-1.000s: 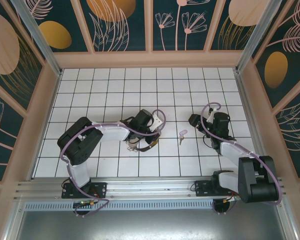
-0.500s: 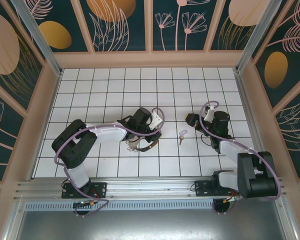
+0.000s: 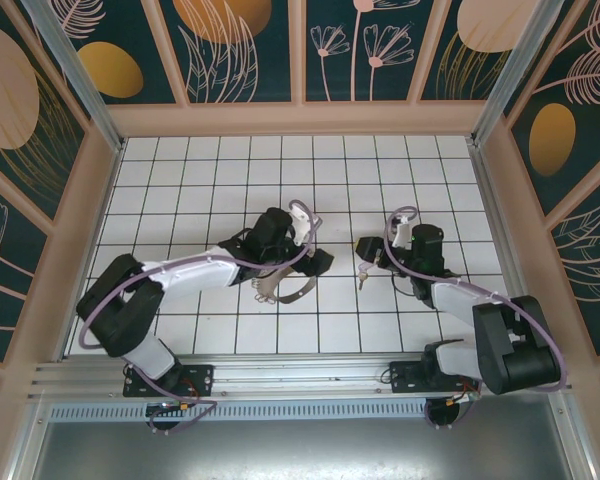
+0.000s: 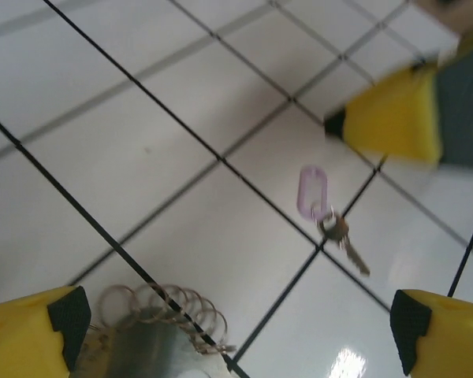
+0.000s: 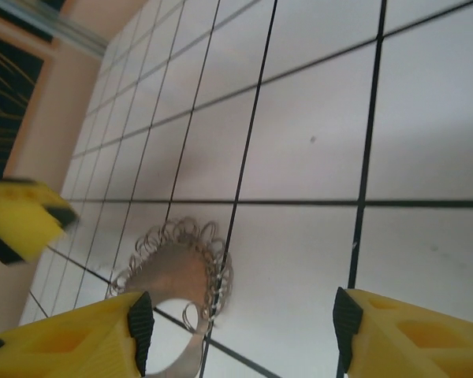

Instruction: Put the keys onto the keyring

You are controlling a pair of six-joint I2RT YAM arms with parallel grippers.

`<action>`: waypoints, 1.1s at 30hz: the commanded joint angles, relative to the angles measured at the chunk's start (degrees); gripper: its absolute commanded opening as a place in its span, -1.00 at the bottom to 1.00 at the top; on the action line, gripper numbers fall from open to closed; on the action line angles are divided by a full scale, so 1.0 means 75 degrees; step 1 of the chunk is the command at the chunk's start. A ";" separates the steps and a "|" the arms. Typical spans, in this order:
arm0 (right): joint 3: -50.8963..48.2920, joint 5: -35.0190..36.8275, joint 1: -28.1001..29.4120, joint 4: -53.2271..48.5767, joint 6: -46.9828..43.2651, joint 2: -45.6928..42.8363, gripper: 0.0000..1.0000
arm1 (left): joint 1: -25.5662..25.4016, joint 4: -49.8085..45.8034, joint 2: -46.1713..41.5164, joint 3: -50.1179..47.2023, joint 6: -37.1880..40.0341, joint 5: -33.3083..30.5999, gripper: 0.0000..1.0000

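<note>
Floor: glossy white square tiles (image 3: 180,200) with thin dark grout lines.
Walls: peach-framed panels (image 3: 250,50), dark teal, printed with pale line-drawn flowers and orange ovals.
Key: a small key (image 4: 314,191) with a translucent pale lilac oval head, a little wire link and a short silvery blade. It lies flat on the tiles beside a grout crossing.
Key's place: from above, the key (image 3: 364,272) sits between the two claws, just beside the right one and touching neither.
Keyring: a thin beige-grey band bent into a large loop (image 3: 283,290), its edge trimmed with many tiny overlapping wire rings. It lies on the floor just on the near side of the left claw, apart from the key.
Left claw: a black gripper with yellow pads (image 4: 236,321), its jaws spread wide with nothing between them — it hangs raised over the tiles, its pads well above the keyring's coils.
Right claw: the same black and yellow build (image 5: 242,327), its jaws partly apart and holding nothing, facing the keyring across the floor.
Cables: smooth purple cords (image 3: 298,206) looping along both arms.
</note>
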 commanded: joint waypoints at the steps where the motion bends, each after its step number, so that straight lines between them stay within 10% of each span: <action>1: 0.0115 0.0135 0.0452 -0.0128 -0.0276 0.0224 0.23 | -0.0016 0.0771 -0.0640 -0.0315 -0.0819 -0.1280 0.97; 10: 0.0645 0.0796 0.1814 -0.0431 -0.0633 0.1074 0.05 | 0.0172 -0.0229 -0.1420 -0.0120 -0.1841 -0.3403 0.97; 33: 0.1671 0.1355 0.2891 -0.1212 -0.0939 0.2120 -0.25 | 0.1617 0.0392 -0.1842 -0.0501 -0.3716 -0.0518 0.97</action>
